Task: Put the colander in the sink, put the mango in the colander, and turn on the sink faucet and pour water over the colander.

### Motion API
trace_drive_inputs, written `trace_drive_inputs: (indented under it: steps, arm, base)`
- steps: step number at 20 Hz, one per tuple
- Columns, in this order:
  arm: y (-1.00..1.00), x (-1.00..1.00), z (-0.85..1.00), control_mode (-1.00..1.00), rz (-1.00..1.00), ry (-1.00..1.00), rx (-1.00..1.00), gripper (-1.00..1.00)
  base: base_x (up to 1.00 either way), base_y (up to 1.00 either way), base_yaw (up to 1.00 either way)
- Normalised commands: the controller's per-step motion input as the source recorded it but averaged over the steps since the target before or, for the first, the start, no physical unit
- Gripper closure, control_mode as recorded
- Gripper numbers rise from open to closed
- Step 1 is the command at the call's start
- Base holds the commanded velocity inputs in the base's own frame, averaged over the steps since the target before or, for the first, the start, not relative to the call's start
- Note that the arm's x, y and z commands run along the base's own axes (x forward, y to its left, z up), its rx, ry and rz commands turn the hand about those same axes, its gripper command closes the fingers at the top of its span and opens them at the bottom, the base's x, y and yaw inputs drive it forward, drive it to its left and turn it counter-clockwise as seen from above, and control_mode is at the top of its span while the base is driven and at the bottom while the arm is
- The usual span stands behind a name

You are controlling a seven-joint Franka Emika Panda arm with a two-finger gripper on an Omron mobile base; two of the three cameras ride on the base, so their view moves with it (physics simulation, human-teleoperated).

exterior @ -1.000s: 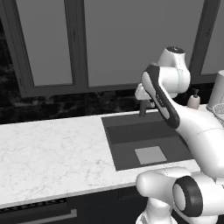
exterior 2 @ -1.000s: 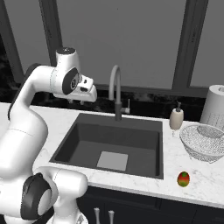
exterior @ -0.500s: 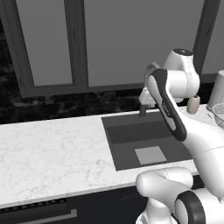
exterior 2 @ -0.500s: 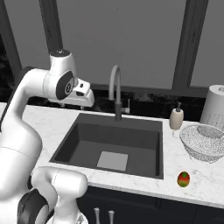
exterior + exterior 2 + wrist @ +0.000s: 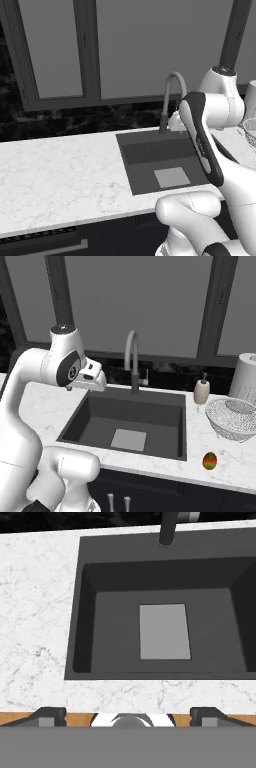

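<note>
Overhead, wire-mesh colander [image 5: 236,417], marble counter [image 5: 210,441].

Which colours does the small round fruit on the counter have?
The small roundish mango is red with green and yellow-orange, clearest in the right base view.

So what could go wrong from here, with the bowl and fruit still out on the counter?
The colander sits beside the paper towel roll and soap dispenser; reaching for it could knock either.
The mango lies near the counter's front edge and might roll off if nudged.
The faucet arches over the sink, so the arm could clip it.
</note>
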Motion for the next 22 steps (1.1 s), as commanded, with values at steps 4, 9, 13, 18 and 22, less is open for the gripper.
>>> trace_drive_inputs:
  steps: [4,9,13,18,22]
  arm:
    - [-0.43,-0.07,-0.17,-1.0,-0.3,0.0,0.0,-1.0]
    - [-0.59,0.0,-0.12,-1.0,-0.41,0.02,0.01,-1.0]
    - [-0.59,0.0,-0.06,-1.0,-0.4,0.0,0.0,-1.0]
    - [-0.53,-0.04,0.0,-1.0,-0.2,0.0,0.0,-1.0]
    - [-0.5,-0.17,-0.01,-1.0,0.0,0.0,0.0,-1.0]
  base:
    - [0.0,0.0,0.0]
    - [0.0,0.0,0.0]
    - [0.0,0.0,0.0]
    - [0.0,0.0,0.0]
    - [0.0,0.0,0.0]
